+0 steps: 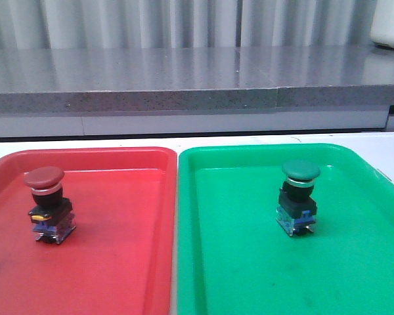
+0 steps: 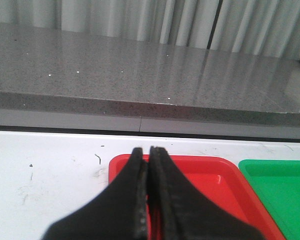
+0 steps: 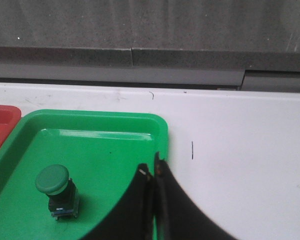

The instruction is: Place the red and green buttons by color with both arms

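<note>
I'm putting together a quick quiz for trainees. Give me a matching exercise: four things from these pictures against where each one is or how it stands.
Things:
1. red button
2. green button
3. left pincer
4. right pincer

States:
A. shut, above the green tray's corner
B. upright in the red tray
C. shut, above the red tray's edge
D. upright in the green tray

Pairs: 1-B, 2-D, 3-C, 4-A

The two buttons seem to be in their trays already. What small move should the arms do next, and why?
Probably no further placing: keep both arms pulled back. The red button stands upright in the red tray, the green button upright in the green tray. The left gripper and the right gripper are shut, hold nothing and touch neither button.
</note>
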`<state>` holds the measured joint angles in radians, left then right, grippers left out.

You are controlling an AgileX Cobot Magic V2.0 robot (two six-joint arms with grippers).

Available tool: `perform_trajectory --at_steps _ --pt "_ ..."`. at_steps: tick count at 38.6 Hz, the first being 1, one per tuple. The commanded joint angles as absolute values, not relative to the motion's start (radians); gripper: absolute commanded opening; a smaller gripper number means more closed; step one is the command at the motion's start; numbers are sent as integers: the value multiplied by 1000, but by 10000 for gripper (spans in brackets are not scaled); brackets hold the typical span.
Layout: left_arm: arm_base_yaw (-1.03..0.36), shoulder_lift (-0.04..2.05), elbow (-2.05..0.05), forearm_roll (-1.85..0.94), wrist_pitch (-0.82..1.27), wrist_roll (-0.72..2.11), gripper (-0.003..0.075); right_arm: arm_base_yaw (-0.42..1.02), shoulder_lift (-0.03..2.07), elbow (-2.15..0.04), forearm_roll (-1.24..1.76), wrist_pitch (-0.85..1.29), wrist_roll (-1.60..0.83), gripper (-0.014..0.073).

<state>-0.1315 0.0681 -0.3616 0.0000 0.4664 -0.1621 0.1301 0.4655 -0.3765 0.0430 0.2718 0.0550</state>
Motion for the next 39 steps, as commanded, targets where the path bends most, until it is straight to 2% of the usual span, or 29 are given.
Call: perform_trajectory --at_steps 1,6,39 --pt "-127 80 -386 -7 385 -166 -20 123 387 -376 30 183 41 -71" --pt "-127 80 -386 -7 385 -166 -20 123 329 -366 30 184 41 -71" --pt "-127 70 -370 7 375 -166 -20 123 329 -366 30 177 41 -71"
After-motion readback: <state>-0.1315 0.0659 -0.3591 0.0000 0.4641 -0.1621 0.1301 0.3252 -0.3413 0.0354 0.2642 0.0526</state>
